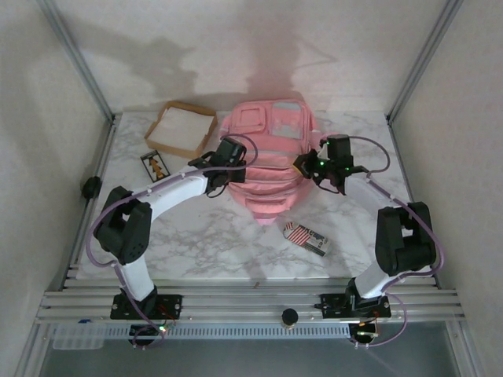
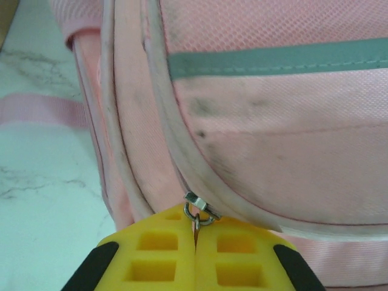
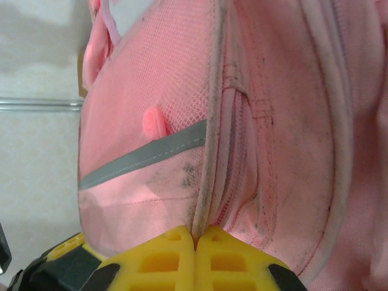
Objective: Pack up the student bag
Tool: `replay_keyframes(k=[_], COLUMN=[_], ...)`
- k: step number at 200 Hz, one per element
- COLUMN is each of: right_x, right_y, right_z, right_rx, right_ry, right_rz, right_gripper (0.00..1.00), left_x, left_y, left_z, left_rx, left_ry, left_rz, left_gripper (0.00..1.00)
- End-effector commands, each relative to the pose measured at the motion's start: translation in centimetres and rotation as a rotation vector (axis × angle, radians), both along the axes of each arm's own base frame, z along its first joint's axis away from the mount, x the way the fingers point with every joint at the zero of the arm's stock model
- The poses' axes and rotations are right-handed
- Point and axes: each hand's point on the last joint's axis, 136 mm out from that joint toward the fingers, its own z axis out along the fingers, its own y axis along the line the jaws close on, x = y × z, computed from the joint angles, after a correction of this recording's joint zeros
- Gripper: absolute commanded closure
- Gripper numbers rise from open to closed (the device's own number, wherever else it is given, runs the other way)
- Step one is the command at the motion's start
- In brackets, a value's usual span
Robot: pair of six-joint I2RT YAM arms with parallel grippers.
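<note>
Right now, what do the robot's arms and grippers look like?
The left arm and right arm have white links, black joints and lilac cables. The left gripper and right gripper have yellow fingers moulded with square recesses, black at the sides.

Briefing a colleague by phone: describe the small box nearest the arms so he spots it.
Find the pink backpack mid-table. Just off its near end, to the right, lies a small box. It alone has red-and-white stripes.
</note>
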Motion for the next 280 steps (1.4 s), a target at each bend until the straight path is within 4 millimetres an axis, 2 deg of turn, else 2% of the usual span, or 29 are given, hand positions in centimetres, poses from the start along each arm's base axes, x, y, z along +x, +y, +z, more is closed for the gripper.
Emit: replay_keyframes(k=[1,10,28,41,50,69,81,89,105,124,141,157,167,181,184,192,208,228,246,265,280], right_x=[4.0,4.7,5.9,6.5,6.7,7.0,7.0,7.1,6.9,6.3,4.6,2.6,1.3,-0.8,-1.3,-2.6,-4.9,-7.9,-10.4,-12.3,-13.6], right_y=[-6.1,-7.1,-9.1,-10.1,-10.5,-10.7,-10.8,-10.8,-10.4,-9.0,-8.3,-8.1,-8.1,-8.1,-8.1,-8.1,-8.8,-9.4,-9.3,-9.2,-8.4], right_z=[2.5,2.6,3.0,3.3,3.4,3.2,2.7,2.4,1.8,1.3,0.8,0.0,-0.7,-1.8,-2.0,-2.4,-3.0,-4.1,-5.4,-6.4,-7.4], right_rx=[-0.106,-0.113,-0.119,-0.122,-0.126,-0.133,-0.142,-0.147,-0.131,-0.129,-0.176,-0.218,-0.229,-0.252,-0.257,-0.278,-0.331,-0.362,-0.352,-0.334,-0.308], right_ry=[-0.127,-0.13,-0.138,-0.147,-0.148,-0.144,-0.132,-0.129,-0.122,-0.104,-0.078,-0.051,-0.019,0.032,0.04,0.056,0.092,0.155,0.214,0.234,0.256], right_rz=[-0.162,-0.175,-0.199,-0.21,-0.211,-0.201,-0.197,-0.195,-0.18,-0.104,-0.07,-0.056,-0.041,-0.013,-0.01,0.001,0.0,0.003,0.002,-0.001,0.026], right_gripper=[1.0,1.0,1.0,1.0,1.0,1.0,1.0,1.0,1.0,1.0,1.0,1.0,0.92,0.74,0.71,0.62,0.48,0.31,0.22,0.14,0.09], left_x=[1.6,1.3,-0.6,-1.7,-1.2,1.3,2.8,3.5,4.4,3.5,2.1,1.5,1.4,1.6,1.7,1.7,0.6,-2.1,-5.1,-8.7,-11.4], left_y=[3.3,2.4,-1.3,-3.1,-2.4,1.4,3.5,4.0,3.5,0.0,-1.3,-1.9,-2.1,-1.4,-1.2,-0.6,0.0,-0.4,-1.1,-2.4,-4.2], left_z=[0.5,0.9,2.7,2.5,1.8,-0.1,-0.6,-0.5,-0.4,-0.3,-0.4,-0.6,-0.4,-0.4,-0.5,-0.6,-0.5,1.1,1.8,1.1,0.4], left_rx=[0.093,0.071,0.022,-0.002,0.015,0.056,0.101,0.122,0.096,0.036,0.088,0.06,0.04,0.038,0.039,0.039,0.017,-0.095,-0.231,-0.344,-0.446], left_ry=[-0.018,-0.015,-0.054,-0.052,-0.045,-0.009,-0.009,-0.021,-0.047,-0.014,-0.029,-0.011,-0.015,-0.024,-0.021,-0.009,0.005,0.006,0.04,0.097,0.16], left_rz=[0.048,0.025,-0.062,-0.116,-0.086,0.041,0.109,0.123,0.112,-0.009,-0.045,-0.059,-0.06,-0.04,-0.035,-0.018,-0.015,-0.016,0.017,0.067,0.088], left_gripper=[1.0,1.0,1.0,1.0,1.0,1.0,1.0,1.0,1.0,1.0,1.0,1.0,1.0,1.0,0.97,0.79,0.64,0.48,0.44,0.4,0.39])
